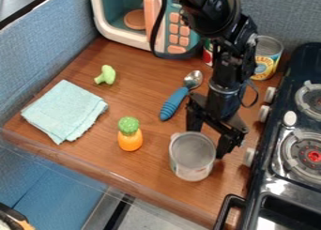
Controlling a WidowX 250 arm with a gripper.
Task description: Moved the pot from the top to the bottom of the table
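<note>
At the near right part of the worktop, short of the stove, the gripper hangs down over the far right side of the pot. Its jaws stand wide apart, one behind the pot's far rim and the other just beside its right wall. Whether either one touches the pot, I cannot tell.

The pot is upright, a small round vessel with a grey top face and a pale wall below, and a little tab sticks out at the left of its rim. It sits near the worktop's near edge.

To the pot's left stands an orange toy with a bumpy green top. Farther left lies a folded pale blue-green cloth, and beyond it a light green toy broccoli. A spoon with a ribbed blue handle lies between the orange toy and the arm, its metal bowl toward the far side. At the far right is an open can with a yellow and blue label, and a red and green can shows partly behind the arm.

A toy microwave stands at the far edge with its door open. The stove, black with round burners, runs along the right side, and blue-grey panels wall the left and far sides.
</note>
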